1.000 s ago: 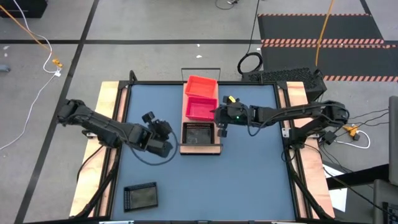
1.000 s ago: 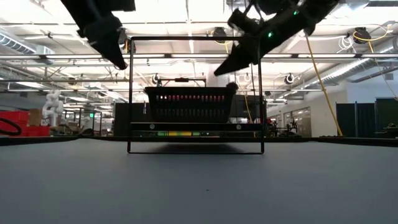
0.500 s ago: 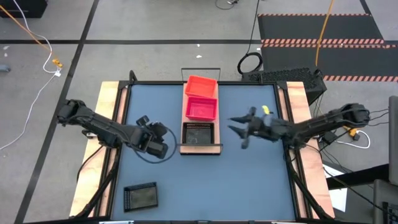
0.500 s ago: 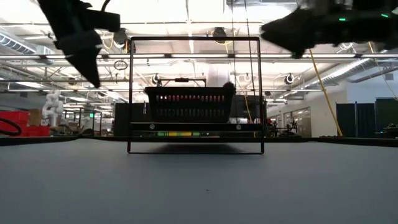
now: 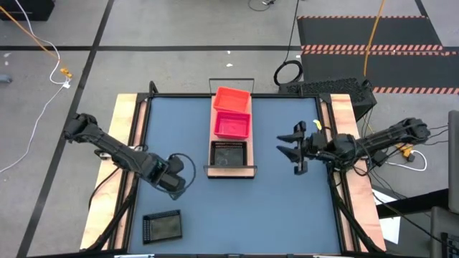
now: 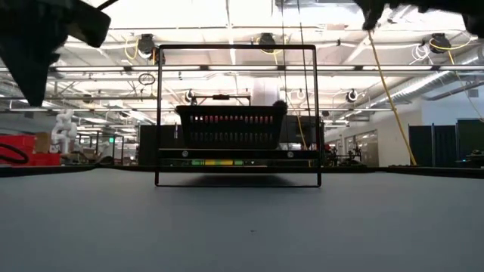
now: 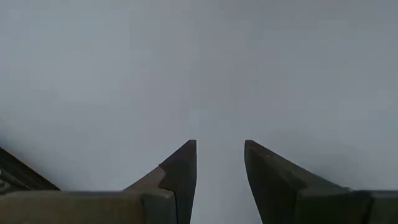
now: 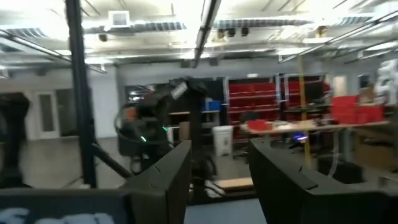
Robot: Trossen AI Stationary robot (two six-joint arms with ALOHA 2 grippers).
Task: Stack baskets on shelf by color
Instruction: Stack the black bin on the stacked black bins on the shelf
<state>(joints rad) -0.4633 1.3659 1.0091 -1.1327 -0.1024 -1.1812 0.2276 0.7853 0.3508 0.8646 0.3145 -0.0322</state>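
Shelf [image 5: 231,170] — three baskets, hands apart

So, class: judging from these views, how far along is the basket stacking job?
Done: three baskets sit on the light-wood shelf: an orange mesh basket, a pink-red mesh basket and a black mesh basket. In hand: nothing; the left gripper and right gripper are open and empty. Left: a second black mesh basket lies on the blue tabletop, off the shelf.

On the long light-wood shelf [image 5: 231,170] sit an orange-red basket [image 5: 232,97] at the far end, a pink-red basket [image 5: 232,124] mid-board, a black basket [image 5: 229,153] nearest; another black basket [image 5: 162,226] lies apart on the tabletop.
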